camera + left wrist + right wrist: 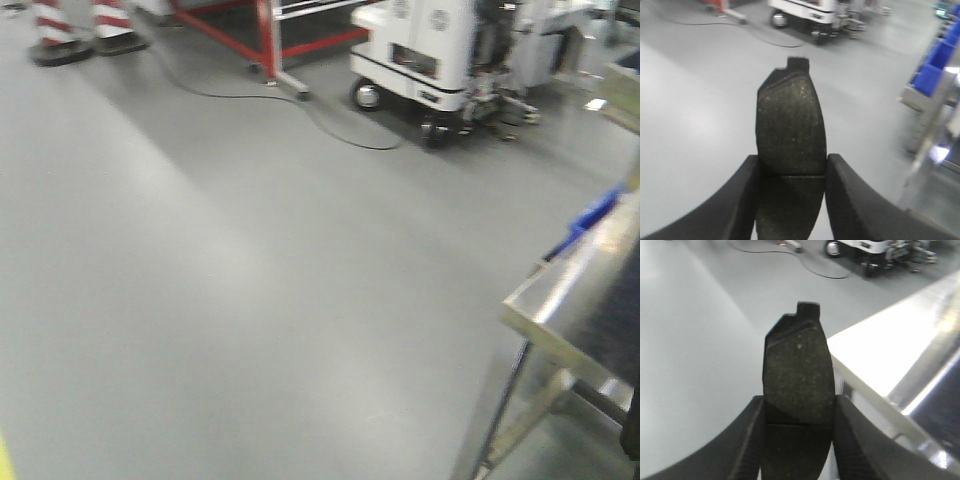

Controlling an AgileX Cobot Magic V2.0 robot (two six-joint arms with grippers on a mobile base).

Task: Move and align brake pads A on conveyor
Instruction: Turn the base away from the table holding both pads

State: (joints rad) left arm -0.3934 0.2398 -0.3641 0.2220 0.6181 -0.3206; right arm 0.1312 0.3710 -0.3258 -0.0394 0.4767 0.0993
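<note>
In the left wrist view, a grey-brown brake pad (790, 115) stands upright with its backing-plate tab on top. My left gripper (791, 160) is shut on its lower half, over the grey floor. The right wrist view shows a second brake pad (797, 365), held the same way with my right gripper (800, 400) shut on it, beside a shiny steel table corner (875, 355). A dark matte surface in a steel frame (612, 318) at the right edge looks like the conveyor. Neither gripper is visible in the front view.
Grey floor (220, 280) fills most of the front view. At the back stand a white mobile machine (425, 50), a red frame (268, 40), striped cones (60, 30) and a cable (330, 125). Blue bins (935, 70) sit on the right by the steel table leg (500, 420).
</note>
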